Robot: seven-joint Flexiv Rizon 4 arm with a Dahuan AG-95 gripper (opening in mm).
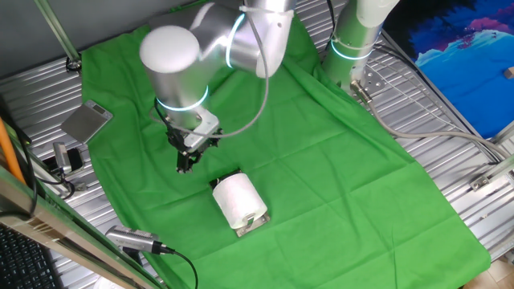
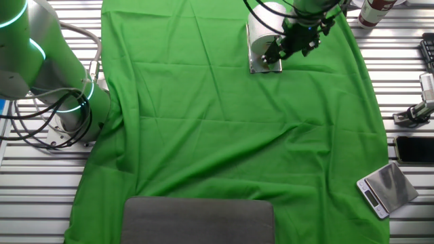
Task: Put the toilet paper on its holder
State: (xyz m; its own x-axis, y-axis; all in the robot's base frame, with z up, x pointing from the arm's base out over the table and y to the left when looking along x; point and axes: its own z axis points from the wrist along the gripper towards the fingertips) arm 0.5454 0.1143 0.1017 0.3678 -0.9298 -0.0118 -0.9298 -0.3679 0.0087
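Toilet paper (image 1: 238,201) sits on the holder (image 1: 250,227), whose chrome plate shows beneath the roll's lower end, on the green cloth (image 1: 321,160) near the table edge that lies at the bottom of one fixed view. Gripper (image 1: 186,163): apart from the roll, just beside it, holding nothing; its jaws are spread wide. Step judged: placement done, release stage. Next move calls for lifting the arm away without nudging the roll.
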